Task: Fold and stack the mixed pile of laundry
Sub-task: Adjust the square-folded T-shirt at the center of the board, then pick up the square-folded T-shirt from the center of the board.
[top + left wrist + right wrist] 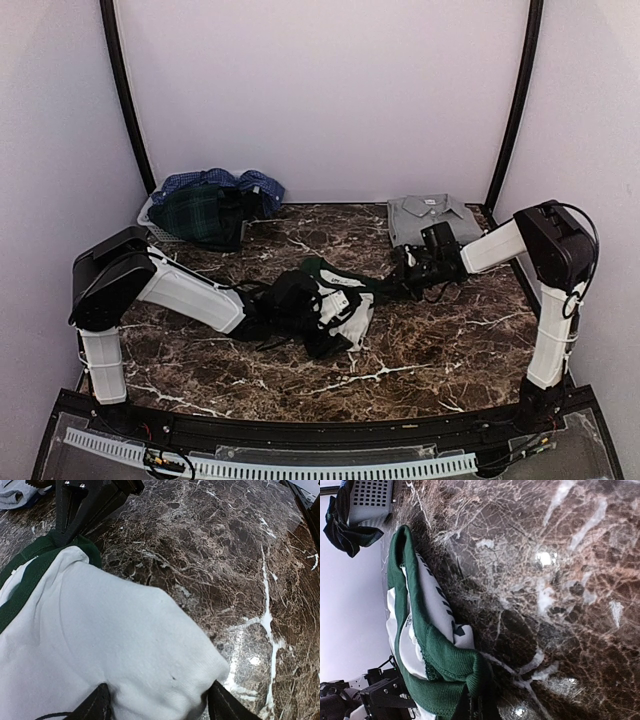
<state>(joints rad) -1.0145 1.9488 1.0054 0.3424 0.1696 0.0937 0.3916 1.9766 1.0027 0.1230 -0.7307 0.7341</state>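
Lying crumpled in the middle of the table [470,340], the white tee [345,305] stretches between both arms. The left gripper [159,707] has its fingers spread fairly wide around a thick bunch of the white body, cloth pressed against both. The right gripper [476,706] is pinched narrow on the dark green collar's edge. Black lettering [439,602] crosses the white fabric but is too folded to read — likewise the small neck label [408,622].
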